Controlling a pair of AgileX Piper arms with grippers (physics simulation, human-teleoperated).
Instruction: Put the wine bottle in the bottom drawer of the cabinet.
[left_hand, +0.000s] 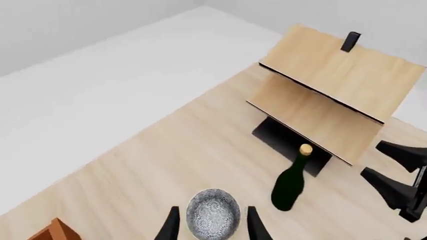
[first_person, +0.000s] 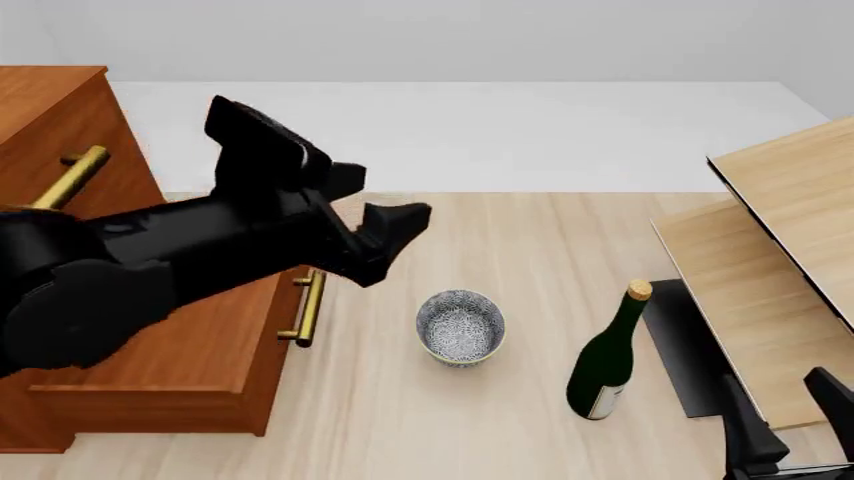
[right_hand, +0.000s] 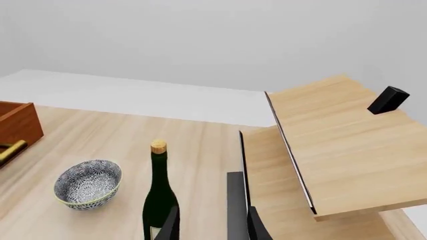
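The wine bottle stands upright on the table between the bowl and the shelf unit; it also shows in the left wrist view and the right wrist view. At the left stands the cabinet. Its bottom drawer juts out toward the bowl, brass handle facing it. My left gripper hovers open above the drawer's front edge, holding nothing, its fingers framing the bowl below. My right gripper is open near the table's front right, to the right of the bottle, fingers empty.
A speckled grey bowl sits just right of the drawer handle. The pale shelf unit on a dark base fills the right side, with a small black block on top.
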